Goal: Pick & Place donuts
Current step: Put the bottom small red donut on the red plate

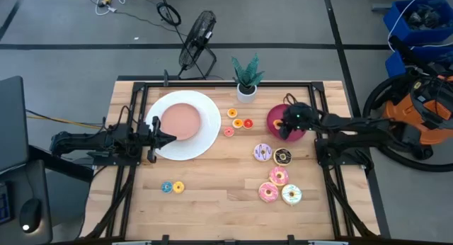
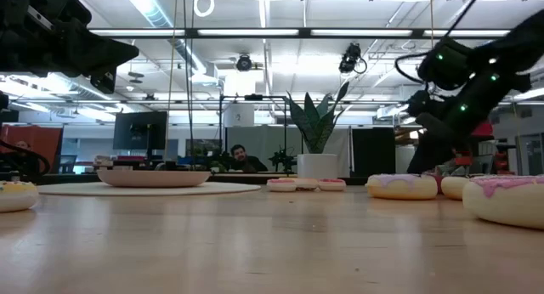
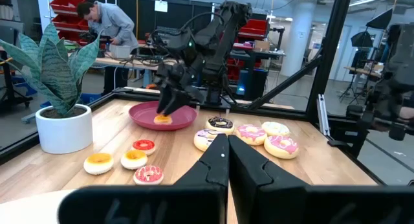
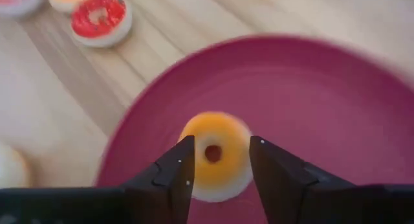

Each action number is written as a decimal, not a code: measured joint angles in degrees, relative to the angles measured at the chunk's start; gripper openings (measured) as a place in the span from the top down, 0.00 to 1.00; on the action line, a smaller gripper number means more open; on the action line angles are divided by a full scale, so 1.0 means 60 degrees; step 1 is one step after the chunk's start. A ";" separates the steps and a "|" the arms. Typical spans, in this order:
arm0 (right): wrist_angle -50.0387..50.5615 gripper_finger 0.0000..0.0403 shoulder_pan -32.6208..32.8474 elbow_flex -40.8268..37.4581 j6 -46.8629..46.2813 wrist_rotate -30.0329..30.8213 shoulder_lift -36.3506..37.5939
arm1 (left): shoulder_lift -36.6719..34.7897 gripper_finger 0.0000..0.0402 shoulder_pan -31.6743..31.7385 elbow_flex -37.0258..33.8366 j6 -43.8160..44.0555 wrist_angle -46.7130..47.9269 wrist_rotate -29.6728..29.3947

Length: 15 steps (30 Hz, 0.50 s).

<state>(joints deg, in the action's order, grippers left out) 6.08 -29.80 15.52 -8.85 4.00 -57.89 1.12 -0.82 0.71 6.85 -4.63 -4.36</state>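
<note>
An orange donut (image 4: pixel 213 153) lies flat in the magenta dish (image 4: pixel 336 101). My right gripper (image 4: pixel 220 162) hangs over it, open, one finger on each side of it; in the left wrist view the orange donut (image 3: pixel 163 120) sits just under the right gripper (image 3: pixel 169 102). My left gripper (image 3: pixel 226 149) is shut and holds nothing, above the white plate's (image 1: pixel 205 103) left edge. Four small orange and red donuts (image 1: pixel 238 122) lie between plate and dish. Several larger frosted donuts (image 1: pixel 278 175) lie nearer the near edge. A blue and a yellow small donut (image 1: pixel 172 187) lie near the plate. My right gripper comes at the orange donut from above, pointing down, its fingertips (image 4: pixel 184 160) over the ring's two opposite sides (image 4: pixel 194 130). The donut lies flat on the dish floor. Whether the fingertips touch it, I cannot tell.
A potted plant in a white pot (image 1: pixel 246 89) stands at the far edge beside the dish. A pink bowl (image 1: pixel 180 121) sits on the white plate. Bare wood (image 1: pixel 219 181) shows between the two donut groups at the near edge. People show in the room beyond the table.
</note>
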 joint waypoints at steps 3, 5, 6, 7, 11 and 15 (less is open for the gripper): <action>0.0252 0.61 0.0463 0.0397 0.0895 0.0419 -0.0028 | 0.0002 0.98 0.0000 0.0000 0.0000 -0.0002 0.0000; 0.0385 0.62 0.0779 0.0534 0.1377 0.0433 -0.0028 | -0.0002 0.98 0.0001 0.0000 0.0000 -0.0001 0.0000; 0.0475 0.62 0.0935 0.0587 0.1525 0.0465 -0.0028 | 0.0000 0.98 0.0001 0.0000 -0.0004 0.0000 0.0000; 0.0538 0.62 0.1067 0.0615 0.1561 0.0501 -0.0028 | -0.0001 0.98 0.0003 0.0000 -0.0004 0.0002 0.0000; 0.0596 0.64 0.1444 0.0618 0.1651 0.0706 -0.0039 | 0.0002 0.98 0.0000 0.0000 -0.0004 0.0002 0.0000; 0.0568 0.65 0.1753 0.0618 0.1663 0.1338 -0.0238 | 0.0000 0.98 0.0004 0.0000 -0.0002 -0.0002 0.0000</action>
<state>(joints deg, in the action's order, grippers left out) 9.49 -19.28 19.22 1.13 12.03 -59.32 1.12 -0.80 0.71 6.84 -4.64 -4.36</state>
